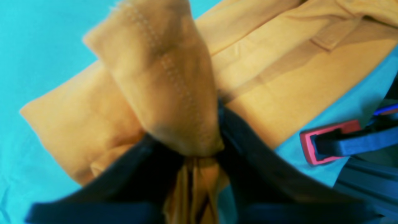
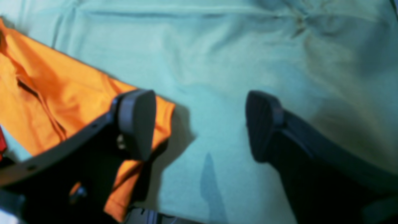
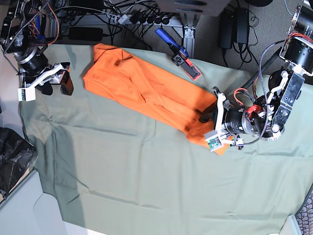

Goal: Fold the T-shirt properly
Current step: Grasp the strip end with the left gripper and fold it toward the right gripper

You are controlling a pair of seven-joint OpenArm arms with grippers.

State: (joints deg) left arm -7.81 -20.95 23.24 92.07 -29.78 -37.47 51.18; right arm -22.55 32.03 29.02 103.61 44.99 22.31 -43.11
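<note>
The orange T-shirt (image 3: 146,88) lies folded into a long strip running from the back left toward the right on the grey-green cover (image 3: 146,186). My left gripper (image 3: 211,128) is shut on the strip's right end. In the left wrist view a bunched fold of the shirt (image 1: 174,77) rises from between the closed jaws of the left gripper (image 1: 192,152). My right gripper (image 3: 56,84) is open and empty just left of the shirt's left end. In the right wrist view one finger of the right gripper (image 2: 200,124) hangs over the corner of the shirt (image 2: 62,93), the other over bare cover.
A blue clamp with red tips (image 3: 181,56) lies on the cover behind the shirt and also shows in the left wrist view (image 1: 329,141). Cables and power strips (image 3: 127,17) run behind the table. A black bag (image 3: 12,156) sits off the left edge.
</note>
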